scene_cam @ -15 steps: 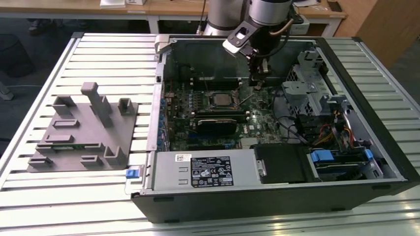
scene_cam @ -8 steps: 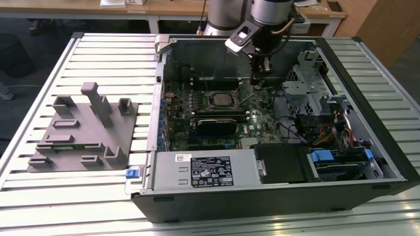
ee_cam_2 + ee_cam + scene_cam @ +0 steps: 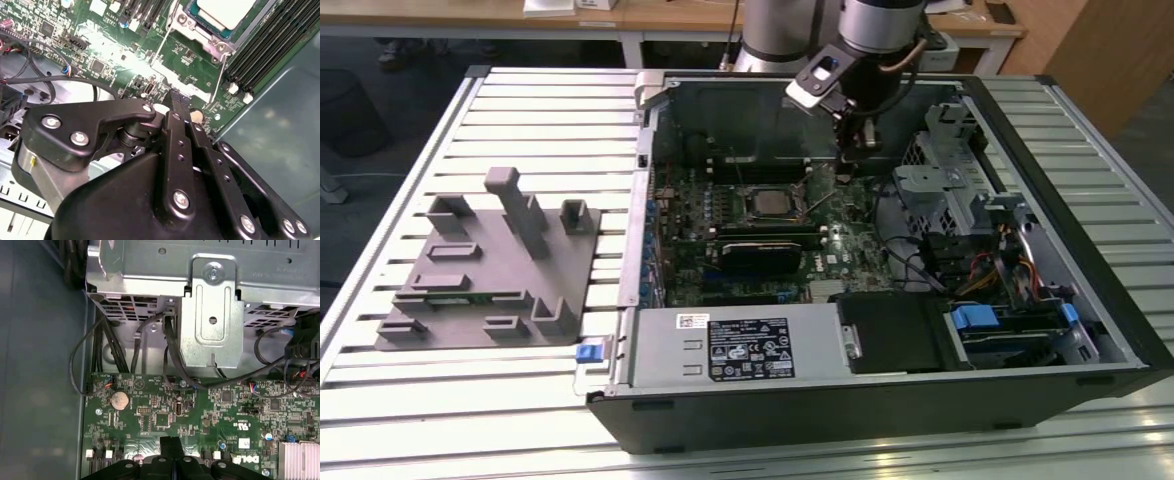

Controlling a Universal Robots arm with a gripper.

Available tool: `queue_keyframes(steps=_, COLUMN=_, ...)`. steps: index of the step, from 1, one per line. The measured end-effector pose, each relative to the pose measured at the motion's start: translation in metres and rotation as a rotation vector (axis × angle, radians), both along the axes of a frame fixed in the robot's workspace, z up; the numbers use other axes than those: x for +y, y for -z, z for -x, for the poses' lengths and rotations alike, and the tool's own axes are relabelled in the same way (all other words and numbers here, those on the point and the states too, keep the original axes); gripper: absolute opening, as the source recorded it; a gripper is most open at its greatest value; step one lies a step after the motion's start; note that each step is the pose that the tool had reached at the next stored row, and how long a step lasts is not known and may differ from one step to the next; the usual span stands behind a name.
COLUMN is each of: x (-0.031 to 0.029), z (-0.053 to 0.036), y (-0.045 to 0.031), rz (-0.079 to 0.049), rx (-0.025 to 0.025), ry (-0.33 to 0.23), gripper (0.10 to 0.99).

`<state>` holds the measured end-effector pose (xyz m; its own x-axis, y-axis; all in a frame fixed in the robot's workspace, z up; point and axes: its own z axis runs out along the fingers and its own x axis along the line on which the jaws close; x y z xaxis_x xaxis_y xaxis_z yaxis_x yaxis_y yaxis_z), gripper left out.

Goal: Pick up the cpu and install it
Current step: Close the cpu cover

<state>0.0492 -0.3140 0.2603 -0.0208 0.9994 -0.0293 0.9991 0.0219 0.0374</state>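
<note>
The claw (image 3: 178,97) is seen low inside the open computer case (image 3: 854,428), with its two black fingers pressed together and nothing pinched between them. In the exterior view it hangs near the socket, toward that view's right. The first danger is judged to be a contact with the green board (image 3: 115,45). The closed tip is very near to it, and small parts could be scraped or broken if the arm is lowered or is moved sideways without care. The thin wire lever (image 3: 218,75) of the socket stands close to the tip, so it could be caught and bent, or pushed in a wrong direction. The black cables (image 3: 167,352) under the metal cage (image 3: 150,270) could also be hooked by the arm. If the chip is not lying flat in its seat, the contacts below it could be damaged when pressure is given. Whether it lies fully flat cannot be told. The cpu (image 3: 227,10) is found in the socket on the board, inside the metal frame, and not in the claw. In the exterior view the cpu (image 3: 767,203) is seen near the middle of the case. It appears as a small flat square with a pale silvery top, smooth and a little shiny, with a thin greenish edge around it. The grey plastic holder (image 3: 494,270) stands on the bench (image 3: 520,110), well apart from the claw.
</note>
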Motion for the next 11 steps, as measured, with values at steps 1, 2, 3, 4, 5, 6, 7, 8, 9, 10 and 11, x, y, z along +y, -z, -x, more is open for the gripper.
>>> queue_keyframes(steps=1, x=0.0001, z=-0.0009, y=0.0004, rz=0.0, rx=0.0, ry=0.001, gripper=0.106)
queue_keyframes(steps=2, x=0.0002, z=-0.0017, y=0.0008, rz=0.0, rx=0.0, ry=0.002, gripper=0.106)
queue_keyframes(steps=3, x=0.0004, z=-0.0024, y=0.0013, rz=0.0, rx=0.0, ry=0.003, gripper=0.106)
queue_keyframes(steps=4, x=0.0006, z=-0.003, y=0.0018, rz=0.0, rx=0.0, ry=0.003, gripper=0.106)
queue_keyframes(steps=5, x=0.0007, z=-0.0034, y=0.0025, rz=0.0, rx=0.0001, ry=0.004, gripper=0.106)
queue_keyframes(steps=6, x=0.0009, z=-0.0037, y=0.0034, rz=0.0, rx=0.0001, ry=0.005, gripper=0.106)
queue_keyframes(steps=7, x=0.001, z=-0.004, y=0.0043, rz=0.0, rx=0.0001, ry=0.006, gripper=0.106)
queue_keyframes(steps=8, x=0.0011, z=-0.0043, y=0.0053, rz=0.0, rx=0.0002, ry=0.006, gripper=0.106)
queue_keyframes(steps=9, x=0.0013, z=-0.0045, y=0.0064, rz=0.0, rx=0.0002, ry=0.007, gripper=0.106)
queue_keyframes(steps=10, x=0.0013, z=-0.0048, y=0.0075, rz=0.0, rx=0.0003, ry=0.007, gripper=0.106)
queue_keyframes(steps=11, x=0.0014, z=-0.0049, y=0.0087, rz=0.0, rx=0.0004, ry=0.008, gripper=0.106)
